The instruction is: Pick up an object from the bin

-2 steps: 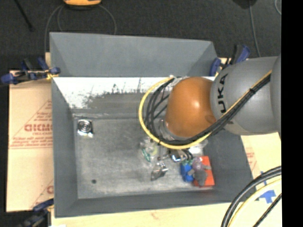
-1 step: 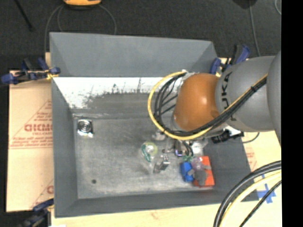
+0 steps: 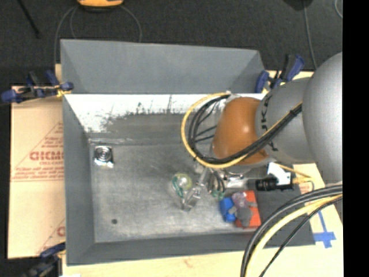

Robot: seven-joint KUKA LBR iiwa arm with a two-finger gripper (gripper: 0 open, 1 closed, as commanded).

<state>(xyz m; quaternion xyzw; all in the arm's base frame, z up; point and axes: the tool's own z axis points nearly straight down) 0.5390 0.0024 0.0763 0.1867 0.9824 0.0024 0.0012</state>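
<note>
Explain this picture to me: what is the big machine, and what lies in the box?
The big grey shape on the right is a robot arm; the orange dome and cables belong to it. One camera looks down on a grey metal bin from above, slightly sideways. The arm's gripper is low in the bin, next to a small clear greenish thing near the middle. Further right lie a blue piece, a purple piece and a flat red piece, heaped together. A small round metal thing lies alone at the left. I cannot tell whether anything is held.
</note>
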